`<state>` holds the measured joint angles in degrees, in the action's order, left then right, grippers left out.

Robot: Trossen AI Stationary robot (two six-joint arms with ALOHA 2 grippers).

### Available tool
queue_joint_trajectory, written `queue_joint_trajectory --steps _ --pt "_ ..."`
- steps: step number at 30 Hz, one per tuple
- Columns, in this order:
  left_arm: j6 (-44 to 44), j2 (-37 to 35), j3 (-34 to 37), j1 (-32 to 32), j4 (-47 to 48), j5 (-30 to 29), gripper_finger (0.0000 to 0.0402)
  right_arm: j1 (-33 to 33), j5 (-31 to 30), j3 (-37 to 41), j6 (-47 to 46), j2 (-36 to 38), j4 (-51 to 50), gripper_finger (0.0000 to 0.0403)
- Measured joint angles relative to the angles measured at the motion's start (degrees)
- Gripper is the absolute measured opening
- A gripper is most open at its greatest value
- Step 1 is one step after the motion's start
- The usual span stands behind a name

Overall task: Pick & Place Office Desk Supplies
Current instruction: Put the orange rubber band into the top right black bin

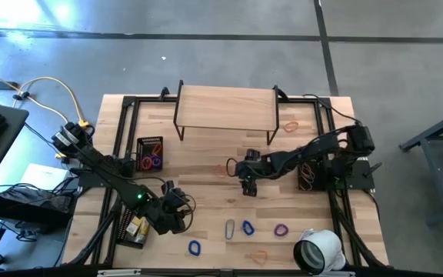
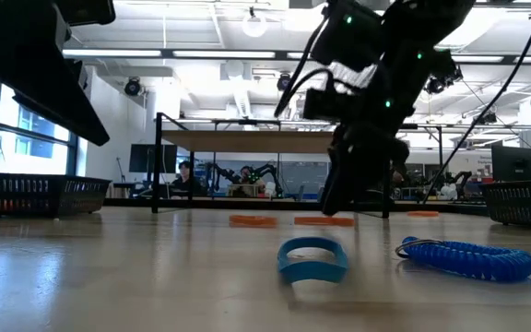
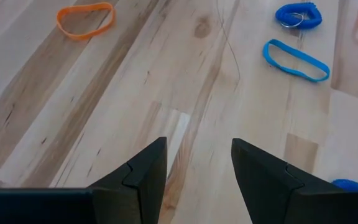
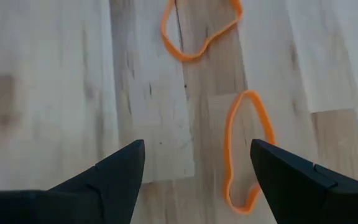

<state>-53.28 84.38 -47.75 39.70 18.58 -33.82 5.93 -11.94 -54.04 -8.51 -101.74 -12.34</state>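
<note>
Two thin orange-red bands point(image 4: 247, 149) point(image 4: 201, 31) lie flat on the wood mid-table, left of the right basket. My right gripper point(image 4: 197, 146) point(image 1: 248, 188) hangs open just above them, slanting down; the nearer band lies under the gap, toward one finger, with no touch showing. My left gripper point(image 3: 197, 143) point(image 1: 181, 201) is open over bare wood at the near left, with nothing between its fingers. Ahead of it lie a blue loop point(image 3: 296, 60), a blue coil point(image 3: 298, 15) and another orange band point(image 3: 86, 18). The blue loop and a purple loop point(image 1: 281, 229) lie near the front edge.
A wooden shelf on black legs point(image 1: 225, 108) stands at the far middle. Black mesh baskets sit at the left point(image 1: 151, 154), near left point(image 1: 133, 227) and right point(image 1: 310, 175). A large white tape roll point(image 1: 318, 250) lies at the near right corner. An orange band point(image 1: 291, 125) lies by the shelf.
</note>
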Motion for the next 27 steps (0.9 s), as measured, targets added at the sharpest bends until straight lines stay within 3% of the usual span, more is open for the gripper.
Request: queue_joint_trajectory --steps 6,12,16,27 --pt "0.0 0.0 0.0 0.0 0.0 0.0 0.0174 -1.2 0.4 0.0 -0.2 -2.0 1.0 0.0282" --pt "0.8 0.0 0.0 0.0 0.0 0.0 0.0174 -4.7 7.5 0.0 -5.3 -2.5 0.6 0.0281" --pt "0.8 0.0 0.0 0.0 -0.2 0.0 0.0174 -6.7 9.0 -0.1 -6.2 -2.5 0.3 0.027" --pt "0.9 0.2 0.0 0.0 -0.2 -0.1 0.0174 -6.9 4.4 1.3 -0.9 -3.6 0.0 0.0162"
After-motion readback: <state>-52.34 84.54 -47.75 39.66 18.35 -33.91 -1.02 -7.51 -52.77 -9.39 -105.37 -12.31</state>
